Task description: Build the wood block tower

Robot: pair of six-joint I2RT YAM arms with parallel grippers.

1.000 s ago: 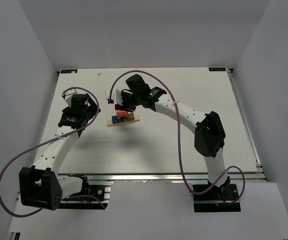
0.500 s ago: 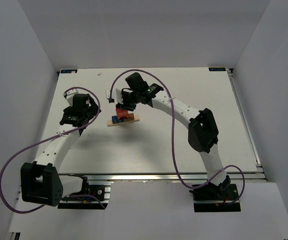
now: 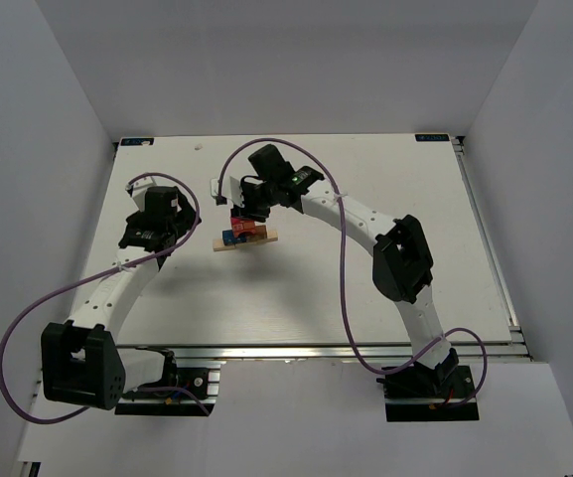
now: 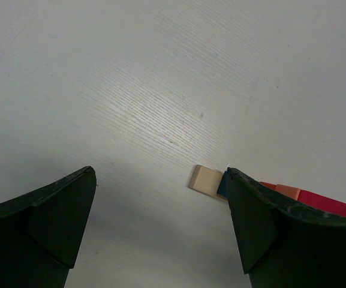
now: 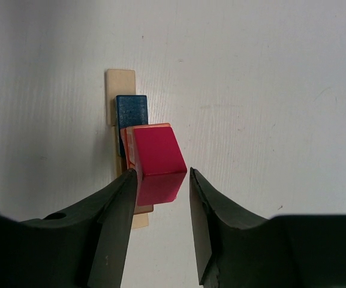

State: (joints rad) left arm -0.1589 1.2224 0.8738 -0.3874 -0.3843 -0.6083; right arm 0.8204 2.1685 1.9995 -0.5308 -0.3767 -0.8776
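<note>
Right now I am looking at the wood block tower [image 3: 244,236] sitting on the white table [image 3: 365,169], left of the middle and toward the far side, between the 2 arms in the top view. The right gripper [image 5: 164,173] is reaching over it from the right, and its wrist camera is looking down on the stack. A pale tan base strip [image 5: 120,84] is lying flat on the table, and a blue block [image 5: 131,109] is resting on it near 1 end. A red block [image 5: 158,157] is sitting highest, over an orange block [image 5: 125,144] of which only a thin edge is showing. The 2 black fingers are standing narrow, 1 on each side of the red block. The finger on the left of that view is appearing to touch the block's edge, while a thin sliver of white is showing between the block and the other finger, so I cannot tell whether the jaws are actually squeezing it. The left gripper [image 4: 161,174] is hanging well apart from the tower, off to its left, with its fingers spread wide and mostly bare table showing between them. Through its camera I am seeing the end of the tan base strip just beside the inner edge of the right-hand finger. A sliver of blue is touching that end, and orange and red are peeking out above that finger.
</note>
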